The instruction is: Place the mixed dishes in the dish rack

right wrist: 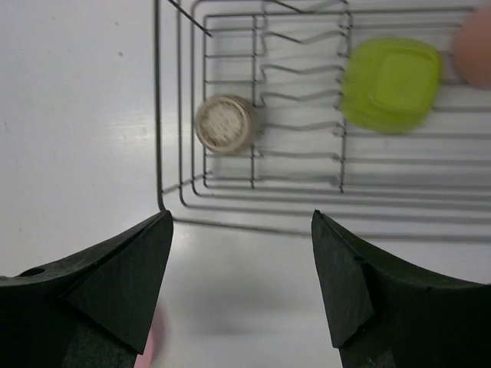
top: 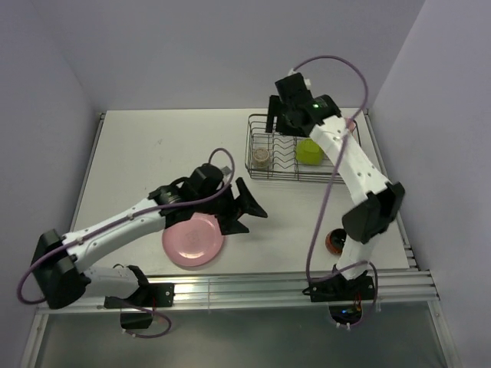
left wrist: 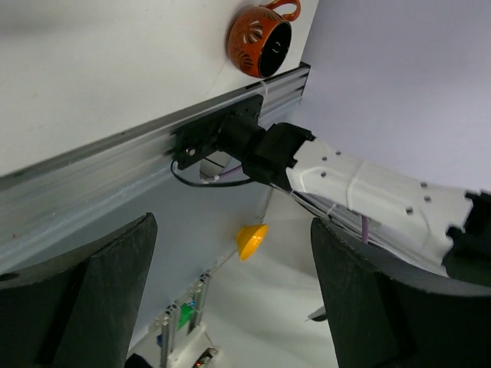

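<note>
The black wire dish rack (top: pixel 337 170) stands at the back right. In it are the speckled beige cup (top: pixel 262 157), the yellow-green bowl (top: pixel 309 150) lying upside down, and at its far right corner the salmon-pink tumbler (top: pixel 351 123). The right wrist view shows the rack (right wrist: pixel 159 115), cup (right wrist: pixel 224 124), bowl (right wrist: pixel 391 83) and tumbler's edge (right wrist: pixel 476 46). My right gripper (top: pixel 275 123) (right wrist: pixel 242 276) is open and empty above the rack's left end. The pink plate (top: pixel 193 239) lies flat near the front. My left gripper (top: pixel 249 211) (left wrist: pixel 230 299) is open and empty just right of the plate. The dark red mug (top: pixel 335 241) (left wrist: pixel 261 31) sits by the right arm's base.
An aluminium rail (top: pixel 253 285) runs along the table's near edge. Purple walls close in the left, back and right. The right arm's base (left wrist: pixel 245 142) and its cable show in the left wrist view.
</note>
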### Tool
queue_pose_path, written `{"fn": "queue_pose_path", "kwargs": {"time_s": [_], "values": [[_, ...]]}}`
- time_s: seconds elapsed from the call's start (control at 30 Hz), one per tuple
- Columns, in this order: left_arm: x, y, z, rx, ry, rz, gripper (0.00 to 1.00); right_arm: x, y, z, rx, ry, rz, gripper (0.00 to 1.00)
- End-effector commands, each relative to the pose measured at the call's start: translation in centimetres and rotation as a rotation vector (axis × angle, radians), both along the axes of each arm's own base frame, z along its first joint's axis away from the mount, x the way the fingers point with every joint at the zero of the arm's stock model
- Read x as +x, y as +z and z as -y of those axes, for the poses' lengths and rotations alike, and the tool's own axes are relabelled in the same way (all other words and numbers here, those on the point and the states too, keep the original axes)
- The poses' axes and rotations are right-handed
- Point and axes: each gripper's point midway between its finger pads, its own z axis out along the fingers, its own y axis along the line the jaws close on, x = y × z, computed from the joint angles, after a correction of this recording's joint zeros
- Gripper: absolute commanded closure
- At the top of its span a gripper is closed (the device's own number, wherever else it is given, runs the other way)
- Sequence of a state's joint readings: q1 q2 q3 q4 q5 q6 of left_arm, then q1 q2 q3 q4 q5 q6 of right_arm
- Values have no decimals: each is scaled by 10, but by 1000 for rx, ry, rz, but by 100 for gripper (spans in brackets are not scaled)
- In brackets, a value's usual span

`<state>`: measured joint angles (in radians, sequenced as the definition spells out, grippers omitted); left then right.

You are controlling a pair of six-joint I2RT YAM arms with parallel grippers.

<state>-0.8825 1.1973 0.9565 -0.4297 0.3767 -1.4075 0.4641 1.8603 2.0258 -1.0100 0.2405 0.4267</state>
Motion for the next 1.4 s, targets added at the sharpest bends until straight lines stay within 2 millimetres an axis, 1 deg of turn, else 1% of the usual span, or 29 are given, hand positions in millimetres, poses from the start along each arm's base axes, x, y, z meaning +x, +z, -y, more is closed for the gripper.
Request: {"fn": "queue_pose_path", "kwargs": {"time_s": [0.0, 0.03, 0.07, 0.1, 0.13, 0.17, 0.2, 0.23, 0.3, 0.33, 0.37, 0.4, 0.43, 0.47, 0.5, 0.53, 0.57, 0.6, 0.63, 0.67, 0.7, 0.73, 0.8, 0.83, 0.93, 1.1, 1.23, 1.37], "values": [[8, 5, 33, 17, -113, 103, 13, -59, 29, 57, -17, -151, -16, 20], [10, -10, 47, 46, -137, 84, 16, -79, 46, 65, 55, -158, 7, 20], [15, -2, 59, 28, -150, 105, 17, -97, 31, 72, 53, -167, -41, 21], [17, -5, 69, 35, -163, 112, 17, -109, 31, 77, 68, -175, -42, 21], [23, -13, 87, 45, -180, 107, 19, -129, 45, 85, 108, -185, -8, 21], [23, -15, 96, 39, -200, 102, 21, -142, 41, 91, 106, -197, -20, 21], [26, -36, 108, 72, -218, 77, 23, -156, 53, 98, 125, -208, 16, 22], [27, -26, 125, 51, -237, 98, 25, -167, 53, 105, 118, -221, 3, 22], [27, -32, 144, 50, -273, 102, 27, -179, 67, 117, 109, -251, 37, 22], [29, -37, 161, 56, -291, 107, 29, -190, 72, 122, 107, -257, 44, 22], [30, -43, 168, 75, -302, 114, 29, -194, 81, 127, 114, -269, 66, 22], [30, -64, 177, 105, -316, 92, 29, -200, 85, 130, 119, -274, 74, 22], [29, -56, 189, 85, -331, 106, 29, -207, 89, 133, 123, -278, 72, 22], [24, -74, 197, 104, -353, 80, 30, -212, 92, 136, 136, -288, 77, 22], [26, -77, 201, 102, -353, 76, 30, -216, 94, 138, 137, -290, 80, 22], [24, -73, 211, 86, -365, 86, 30, -221, 97, 139, 139, -286, 84, 22], [22, -78, 215, 90, -372, 79, 30, -224, 99, 140, 146, -284, 95, 22], [20, -87, 222, 93, -387, 63, 30, -229, 103, 143, 152, -283, 116, 22], [19, -93, 225, 100, -393, 53, 30, -232, 103, 145, 151, -286, 121, 22], [17, -106, 228, 115, -399, 32, 31, -234, 105, 148, 154, -292, 130, 22], [14, -109, 231, 117, -404, 30, 31, -238, 107, 148, 164, -283, 138, 22], [15, -107, 236, 109, -405, 35, 31, -240, 106, 149, 166, -283, 137, 22], [13, -115, 241, 120, -410, 24, 31, -244, 105, 152, 170, -289, 142, 22], [12, -116, 243, 121, -413, 21, 31, -245, 101, 152, 167, -290, 133, 22], [11, -122, 248, 130, -418, 17, 31, -247, 98, 153, 164, -288, 128, 22], [7, -128, 259, 123, -436, 4, 31, -249, 103, 154, 171, -286, 146, 22], [4, -137, 261, 139, -445, -11, 31, -252, 104, 154, 177, -290, 153, 22], [5, -151, 256, 181, -439, -19, 31, -254, 103, 155, 177, -291, 156, 22]]}}
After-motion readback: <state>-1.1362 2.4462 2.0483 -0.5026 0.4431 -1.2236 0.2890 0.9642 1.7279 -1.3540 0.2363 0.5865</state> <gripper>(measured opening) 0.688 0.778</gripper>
